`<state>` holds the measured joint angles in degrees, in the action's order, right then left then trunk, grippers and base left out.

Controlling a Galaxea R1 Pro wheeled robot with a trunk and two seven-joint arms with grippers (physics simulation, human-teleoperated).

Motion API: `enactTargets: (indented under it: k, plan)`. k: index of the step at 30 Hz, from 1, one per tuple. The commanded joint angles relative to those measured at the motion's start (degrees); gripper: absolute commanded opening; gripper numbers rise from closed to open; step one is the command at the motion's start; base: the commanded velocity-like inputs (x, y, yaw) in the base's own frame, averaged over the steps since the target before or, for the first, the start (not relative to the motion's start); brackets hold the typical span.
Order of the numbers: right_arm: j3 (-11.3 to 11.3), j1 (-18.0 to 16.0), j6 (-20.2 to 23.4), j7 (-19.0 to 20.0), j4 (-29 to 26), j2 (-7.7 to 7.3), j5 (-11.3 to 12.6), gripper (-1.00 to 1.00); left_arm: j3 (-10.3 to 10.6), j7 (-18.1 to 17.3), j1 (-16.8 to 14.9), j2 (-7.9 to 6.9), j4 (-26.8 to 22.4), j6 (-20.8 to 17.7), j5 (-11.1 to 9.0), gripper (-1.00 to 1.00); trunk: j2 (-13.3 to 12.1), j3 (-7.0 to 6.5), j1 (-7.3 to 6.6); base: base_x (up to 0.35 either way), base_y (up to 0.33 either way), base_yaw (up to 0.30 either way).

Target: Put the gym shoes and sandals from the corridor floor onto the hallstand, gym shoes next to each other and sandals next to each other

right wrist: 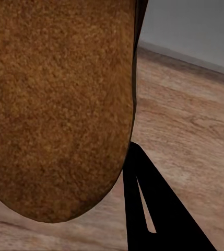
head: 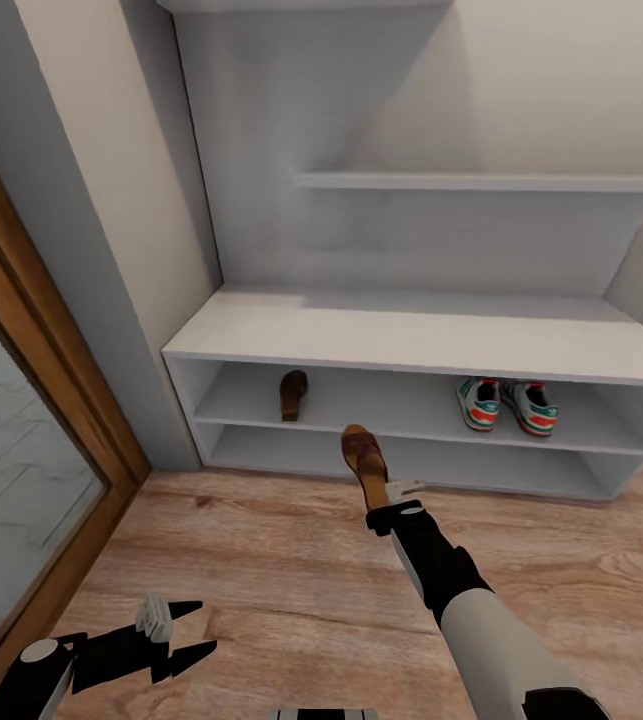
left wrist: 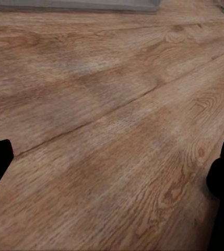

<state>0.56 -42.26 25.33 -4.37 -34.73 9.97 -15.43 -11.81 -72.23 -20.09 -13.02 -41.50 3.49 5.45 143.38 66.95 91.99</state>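
head view: right gripper [head: 389, 497], fingers clamped on the second sandal [head: 364, 461], carries it toward the hallstand [head: 421, 335]; next it must land beside the shelved sandal [head: 293, 394]. left gripper [head: 183, 630] hangs spread, empty.

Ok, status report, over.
Right gripper shut on second sandal, held before hallstand. Left gripper open, low over floor. First sandal and both gym shoes on upper shelf row. Path looks clear.
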Motion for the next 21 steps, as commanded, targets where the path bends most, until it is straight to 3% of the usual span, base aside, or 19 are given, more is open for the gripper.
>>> enactTargets:
  k: [1, 5, 13, 21]
  plan:
    - [0.1, 0.0, 0.3, -0.1, -0.1, 0.03, -0.1, -1.00, -0.3, -0.3, 0.0, -0.13, -0.1, 0.4, 0.5, 1.00, 0.0, 0.06, -0.01, 0.023, 0.000, 0.025]
    - [0.1, 0.0, 0.3, -0.1, -0.1, 0.03, -0.1, -1.00, -0.3, -0.3, 0.0, -0.33, -0.1, 0.3, 0.4, 1.00, 0.0, 0.07, -0.01, 0.009, 0.000, 0.010]
    - [0.1, 0.0, 0.3, -0.2, -0.2, 0.03, -0.1, -1.00, -0.2, -0.2, 0.0, -0.05, -0.1, 0.1, 0.6, 1.00, 0.1, 1.44, 0.10, 0.001, 0.000, 0.001]
    - [0.1, 0.0, 0.3, -0.3, -0.3, 0.03, -0.1, -1.00, -0.3, -0.2, 0.0, 0.03, 0.0, 0.2, 0.6, 1.00, 0.1, 1.67, 0.10, 0.012, 0.001, 0.000]
